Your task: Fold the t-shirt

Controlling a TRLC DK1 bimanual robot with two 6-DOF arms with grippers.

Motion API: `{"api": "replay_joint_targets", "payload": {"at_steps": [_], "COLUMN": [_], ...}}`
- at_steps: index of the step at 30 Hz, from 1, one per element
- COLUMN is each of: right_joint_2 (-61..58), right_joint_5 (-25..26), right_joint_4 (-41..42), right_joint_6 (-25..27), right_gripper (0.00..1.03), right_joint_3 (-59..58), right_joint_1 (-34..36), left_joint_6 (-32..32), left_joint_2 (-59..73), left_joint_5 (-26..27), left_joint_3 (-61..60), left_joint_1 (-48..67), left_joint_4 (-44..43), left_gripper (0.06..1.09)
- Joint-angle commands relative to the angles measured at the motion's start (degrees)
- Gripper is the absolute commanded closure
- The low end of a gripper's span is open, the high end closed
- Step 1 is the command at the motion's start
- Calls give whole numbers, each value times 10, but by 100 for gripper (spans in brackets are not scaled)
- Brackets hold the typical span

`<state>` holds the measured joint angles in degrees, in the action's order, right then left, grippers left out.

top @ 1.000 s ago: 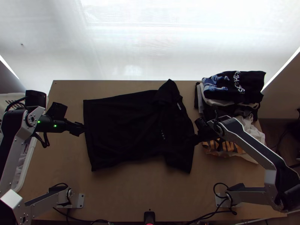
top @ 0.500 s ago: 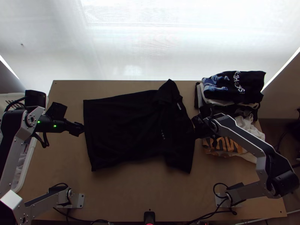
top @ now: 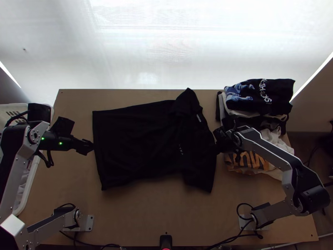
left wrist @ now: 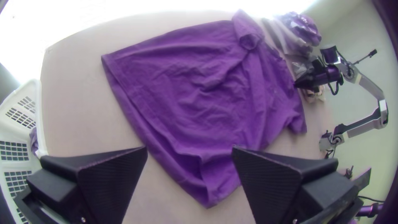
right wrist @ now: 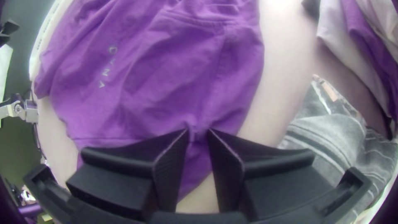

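My left pincer (top: 92,144) gapes, released, by the spread black t-shirt's (top: 141,141) hem — my right pincer (top: 216,145), nearly closed, pinches its opposite end.

The left tool (top: 90,145) gapes; the T-shirt (left wrist: 195,95) lies spread, creased, on the desk (left wrist: 78,108) near a basket (left wrist: 40,120).

- Strong white light comes from the pale surface (top: 166,50) beyond the desk's (top: 145,212) far edge.
- The desk itself is dim; on it the t-shirt (top: 145,141) sinks to near black in the top view.
- Left wrist view: glare along the desk's far edge.
- Both wrist views: desk edges bowed, corners dark.
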<state>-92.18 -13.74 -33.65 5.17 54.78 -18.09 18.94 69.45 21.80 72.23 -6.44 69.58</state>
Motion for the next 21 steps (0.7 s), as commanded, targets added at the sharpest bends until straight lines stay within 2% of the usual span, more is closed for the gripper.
{"api": "replay_joint_targets", "payload": {"at_steps": [1,2,3,4,11,15,17,21], "right_joint_2": [-2,-2,-2,-2,2,3,7,11], "right_joint_5": [0,0,0,0,0,0,0,0], "right_joint_4": [5,5,6,7,7,7,7,6], "right_joint_6": [1,1,2,5,4,3,2,2], "right_gripper": [82,84,94,100,100,100,100,100], "right_joint_3": [-6,-5,-4,-3,2,3,2,2], "right_joint_1": [-5,-5,-7,-9,-16,-18,-20,-21], "left_joint_6": [19,23,29,34,75,77,79,83], "left_joint_2": [-36,-42,-48,-53,-68,-62,-74,-80], "left_joint_5": [0,-1,-1,-1,0,1,-1,-44], "left_joint_3": [-63,-73,-80,-86,-123,-168,-196,-249], "left_joint_1": [-9,-9,-14,-19,-50,-37,6,107], "left_joint_4": [18,21,26,29,78,103,107,85], "left_gripper": [10,10,10,10,10,10,10,10]}}
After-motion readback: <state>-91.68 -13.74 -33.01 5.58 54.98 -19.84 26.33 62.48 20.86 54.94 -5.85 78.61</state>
